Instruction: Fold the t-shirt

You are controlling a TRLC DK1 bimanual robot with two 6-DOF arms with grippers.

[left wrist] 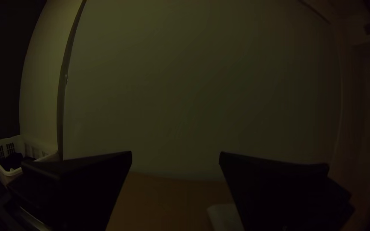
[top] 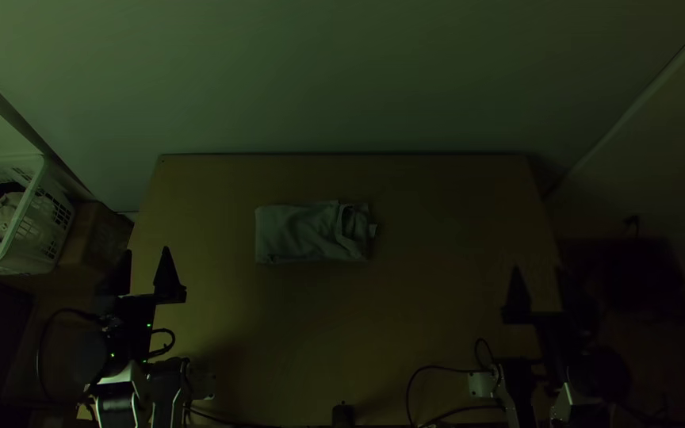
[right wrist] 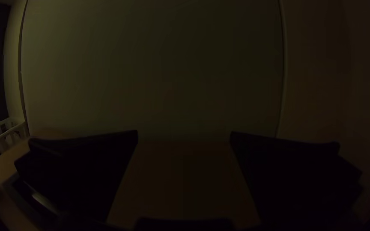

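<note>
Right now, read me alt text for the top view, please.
A pale T-shirt lies folded into a rectangle on a wooden table. Left gripper and right gripper, both open, are off to either side; a white basket stands at left.

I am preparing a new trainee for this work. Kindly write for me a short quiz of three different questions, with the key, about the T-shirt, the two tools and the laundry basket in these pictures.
1. True or false: the left tool and the right tool both stand open, with nothing between their fingers.

2. How does the T-shirt lie?
a) spread out with its sleeves wide
b) folded into a roughly rectangular shape
c) bunched into a ball

3. Fill in: in the top view, the laundry basket is beyond the ____ side of the table.

Key: 1 true; 2 b; 3 left
</note>
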